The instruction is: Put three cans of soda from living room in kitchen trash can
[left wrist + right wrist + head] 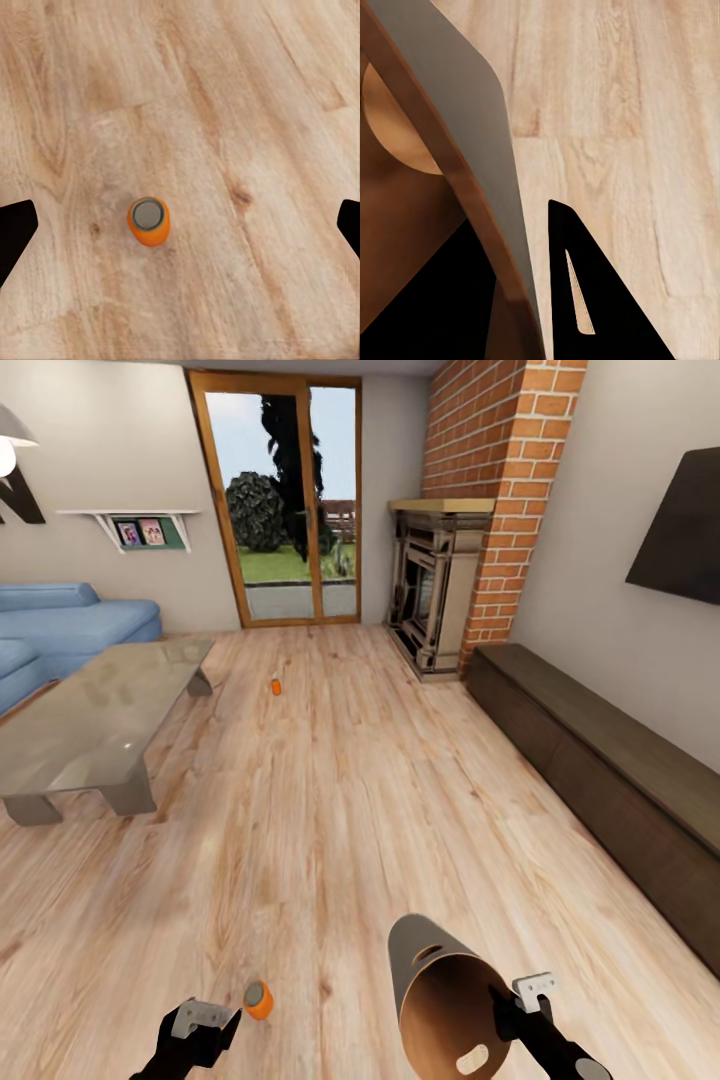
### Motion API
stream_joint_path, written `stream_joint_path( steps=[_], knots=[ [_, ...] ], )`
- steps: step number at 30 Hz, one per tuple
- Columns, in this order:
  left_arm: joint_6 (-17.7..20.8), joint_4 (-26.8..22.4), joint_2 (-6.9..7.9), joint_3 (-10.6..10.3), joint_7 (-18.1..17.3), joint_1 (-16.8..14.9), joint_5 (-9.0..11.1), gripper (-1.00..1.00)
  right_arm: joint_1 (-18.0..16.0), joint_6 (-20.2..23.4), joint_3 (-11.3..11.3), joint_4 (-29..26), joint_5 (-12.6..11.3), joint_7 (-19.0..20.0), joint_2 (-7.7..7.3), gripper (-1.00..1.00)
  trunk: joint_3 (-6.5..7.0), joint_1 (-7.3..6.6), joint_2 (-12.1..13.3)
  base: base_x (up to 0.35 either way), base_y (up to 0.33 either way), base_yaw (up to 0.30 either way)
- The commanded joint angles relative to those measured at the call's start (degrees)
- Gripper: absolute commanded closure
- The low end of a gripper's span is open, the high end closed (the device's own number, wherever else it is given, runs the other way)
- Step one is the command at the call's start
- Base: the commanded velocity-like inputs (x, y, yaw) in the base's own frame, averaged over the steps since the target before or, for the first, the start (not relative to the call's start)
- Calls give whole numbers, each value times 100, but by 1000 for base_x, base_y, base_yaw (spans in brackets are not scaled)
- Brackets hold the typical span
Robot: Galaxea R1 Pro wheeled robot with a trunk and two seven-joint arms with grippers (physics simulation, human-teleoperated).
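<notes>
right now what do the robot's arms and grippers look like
Both arms are black. The left gripper and right gripper each carry a light grey block with small dark dots, over black fingers. No cables or markings show.

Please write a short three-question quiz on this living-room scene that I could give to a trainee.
1. True or false: the near orange soda can stands upright on the wood floor, under the open left gripper.
2. What does the right gripper hold? A) a blue soda can B) the trash can by its rim C) nothing
3. Fill in: a second orange soda can lies further off on the floor, between the glass low table and the ____.

Key:
1. True; the left wrist view shows its silver top facing the camera.
2. B
3. fireplace
</notes>
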Motion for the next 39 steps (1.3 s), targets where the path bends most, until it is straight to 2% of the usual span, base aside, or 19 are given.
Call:
stream_joint_path(
  steps=[1,7,17,30,39],
  knots=[
    [0,0,0,0,0,0,2,-100,-2,-3,-13,-9,-25,13,1,100,1,0,0,281,0,1],
    [-5,0,0,0,0,0,7,-100,-2,-3,-13,-9,-20,13,1,100,1,0,0,174,0,0],
    [-9,0,0,0,0,0,12,-100,-2,-3,-6,-9,-22,13,1,100,1,0,0,16,0,11],
    [-9,0,-2,0,0,0,12,-100,-2,-3,-4,-9,-25,13,5,100,1,0,0,0,0,182],
    [-9,7,6,7,0,0,46,-100,-13,38,-22,-257,-37,56,-6,100,1,0,0,0,0,28]
  ],
)
